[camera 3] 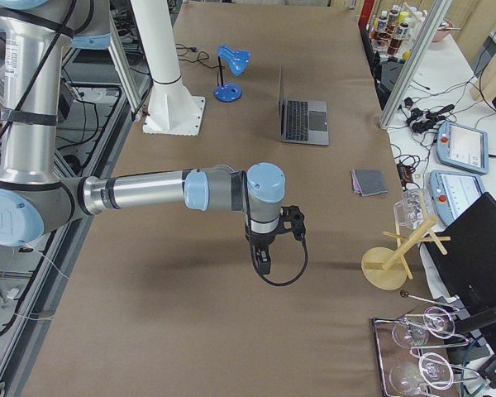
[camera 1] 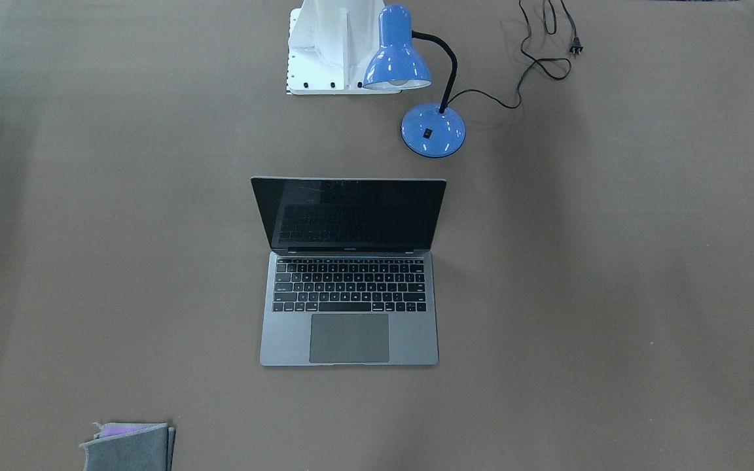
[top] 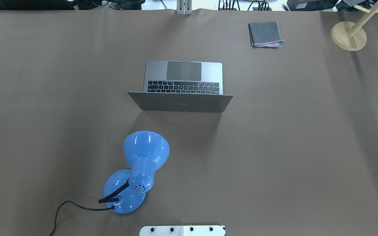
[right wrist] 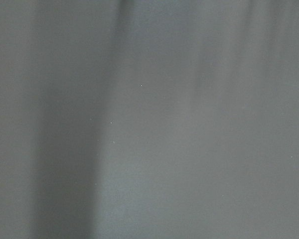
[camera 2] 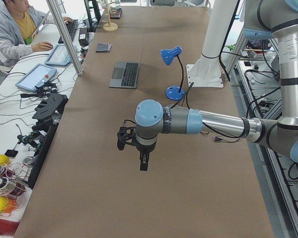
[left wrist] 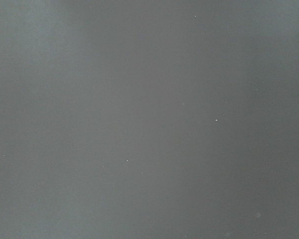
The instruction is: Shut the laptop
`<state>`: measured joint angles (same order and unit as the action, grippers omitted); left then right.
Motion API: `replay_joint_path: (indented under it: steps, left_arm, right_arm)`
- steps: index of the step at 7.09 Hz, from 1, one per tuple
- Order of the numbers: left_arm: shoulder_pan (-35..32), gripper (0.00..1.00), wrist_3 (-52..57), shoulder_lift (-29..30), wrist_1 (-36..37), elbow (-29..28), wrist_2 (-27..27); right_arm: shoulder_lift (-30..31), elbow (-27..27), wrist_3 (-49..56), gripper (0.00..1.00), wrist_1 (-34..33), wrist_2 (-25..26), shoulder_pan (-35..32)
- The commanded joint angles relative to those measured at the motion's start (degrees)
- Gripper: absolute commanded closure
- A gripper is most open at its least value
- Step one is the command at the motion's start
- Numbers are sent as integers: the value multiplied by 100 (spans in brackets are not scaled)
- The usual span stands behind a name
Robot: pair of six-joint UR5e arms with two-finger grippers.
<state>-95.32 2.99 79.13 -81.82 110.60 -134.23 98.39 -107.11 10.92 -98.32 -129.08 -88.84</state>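
Note:
The space-grey laptop [camera 1: 349, 314] stands open in the middle of the brown table, its black screen [camera 1: 349, 214] upright and dark, its keyboard and trackpad facing away from the robot. In the overhead view its lid back [top: 180, 102] with the dark logo faces the robot. It also shows in the exterior left view [camera 2: 125, 74] and the exterior right view [camera 3: 302, 120]. My left gripper [camera 2: 144, 163] and my right gripper [camera 3: 263, 260] show only in the side views, each hanging over bare table far from the laptop. I cannot tell whether they are open or shut. Both wrist views show only bare table.
A blue desk lamp [top: 136, 170] with a black cord stands between the robot base [camera 1: 334, 46] and the laptop, toward the robot's left. A folded grey cloth [top: 265, 34] lies at the far side. A wooden stand [top: 349, 35] is at the far right corner. An operator [camera 2: 17, 29] sits beside the table.

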Motion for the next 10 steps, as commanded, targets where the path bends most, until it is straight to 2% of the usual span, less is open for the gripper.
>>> replay_joint_path:
  steps: [1, 3, 4, 5, 8, 9, 10]
  left_arm:
    - [49, 2, 9, -38, 79, 101, -24]
    - [57, 2, 0, -151, 9, 6, -103]
    - [57, 2, -61, -205, 0, -29, -451]
    - [57, 2, -26, -196, -9, -21, -481]
    - [57, 2, -61, -214, -62, 40, -516]
    - [57, 2, -61, -223, -53, 58, -847]
    - [57, 2, -122, -197, -88, 41, -929]
  right_arm:
    - [-13, 32, -3, 0, 6, 24, 7]
    - [-22, 41, -38, 0, 6, 23, 7]
    - [-13, 41, -38, 0, 6, 15, 7]
    - [-13, 32, -46, 0, 6, -3, 7]
    - [13, 49, -64, 0, 6, -511, 16]
    - [22, 41, -73, 0, 6, -565, 16]
    - [31, 41, -82, 0, 6, -626, 16]
